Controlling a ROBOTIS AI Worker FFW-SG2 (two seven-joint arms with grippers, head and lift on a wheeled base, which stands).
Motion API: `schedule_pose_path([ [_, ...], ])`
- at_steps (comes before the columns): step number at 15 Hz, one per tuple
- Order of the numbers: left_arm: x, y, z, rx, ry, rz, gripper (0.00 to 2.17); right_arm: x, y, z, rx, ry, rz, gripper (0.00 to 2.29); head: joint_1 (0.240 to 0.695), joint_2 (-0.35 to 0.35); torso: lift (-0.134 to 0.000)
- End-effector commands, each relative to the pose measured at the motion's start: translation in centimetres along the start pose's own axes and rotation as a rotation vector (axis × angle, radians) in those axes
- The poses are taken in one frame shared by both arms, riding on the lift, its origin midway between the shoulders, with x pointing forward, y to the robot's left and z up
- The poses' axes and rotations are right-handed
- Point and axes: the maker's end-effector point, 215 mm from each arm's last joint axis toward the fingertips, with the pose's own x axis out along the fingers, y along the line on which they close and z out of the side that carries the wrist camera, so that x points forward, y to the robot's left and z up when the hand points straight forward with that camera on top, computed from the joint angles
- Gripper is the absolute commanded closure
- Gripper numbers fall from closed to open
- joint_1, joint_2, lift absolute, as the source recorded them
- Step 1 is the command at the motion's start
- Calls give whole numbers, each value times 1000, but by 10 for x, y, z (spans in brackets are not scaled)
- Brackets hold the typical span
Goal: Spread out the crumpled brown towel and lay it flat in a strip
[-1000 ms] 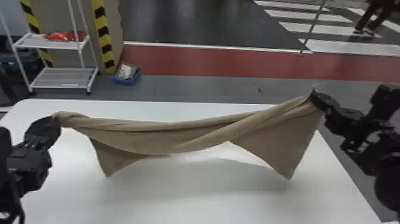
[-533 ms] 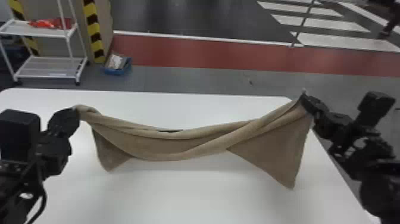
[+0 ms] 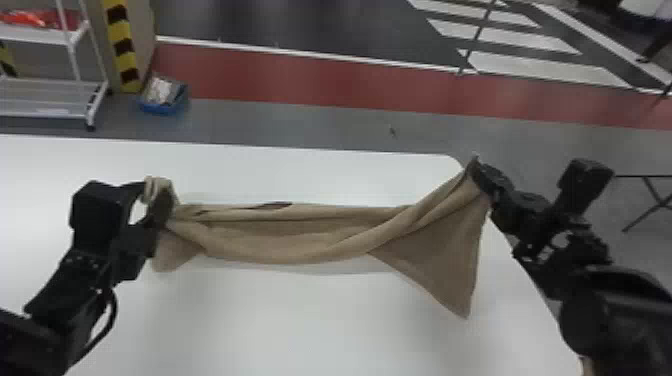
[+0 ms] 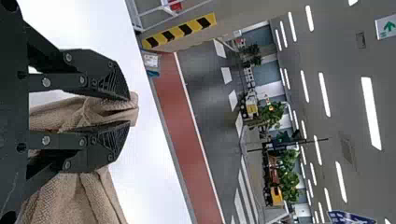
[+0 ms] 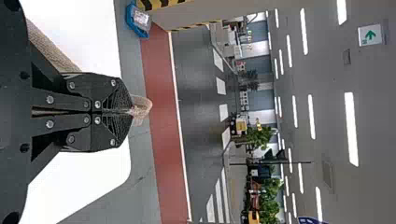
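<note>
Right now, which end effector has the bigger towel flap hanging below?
The right end effector: its brown towel flap is broad and pointed; the left end effector has a smaller one.

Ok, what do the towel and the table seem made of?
The towel looks like matte cotton or similar cloth: its coarse weave shows close up beside the left hand. The table looks like laminate or painted board: its white surface is smooth, with a soft sheen. I can't tell which.
</note>
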Motion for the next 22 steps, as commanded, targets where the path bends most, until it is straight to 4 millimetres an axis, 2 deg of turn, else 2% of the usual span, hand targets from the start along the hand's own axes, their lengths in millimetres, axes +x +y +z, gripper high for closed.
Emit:
schedule_pose_path([
  [1,-7,20,-4,6,4,39,6,-1,0,-2,1,0,0,1420,694,-263,-124],
  [4,-29,51,-15,-2,20,90,22,2,4,-3,2,-3,8,1420,695,-243,-124],
  [6,-47,50,-30,-1,43,83,26,5,8,-4,5,-2,13,1420,695,-217,-124],
  [8,-60,40,-41,0,58,68,107,6,12,-5,9,-3,19,1420,695,-208,-124],
  [10,-64,26,-37,-17,37,44,269,6,14,-6,11,-1,21,1420,695,-208,-124],
  [13,-62,3,-35,-56,37,-22,272,6,16,-8,12,2,24,1420,695,-220,-124],
  [17,-56,-42,-44,-72,61,-115,329,6,18,-10,13,4,27,1420,695,-256,-124],
  [20,-50,-57,-56,-68,82,-135,329,5,17,-10,13,4,25,1420,695,-278,-124],
  [22,-44,-54,-60,-56,90,-124,329,5,15,-10,13,3,22,1420,695,-290,-124],
])
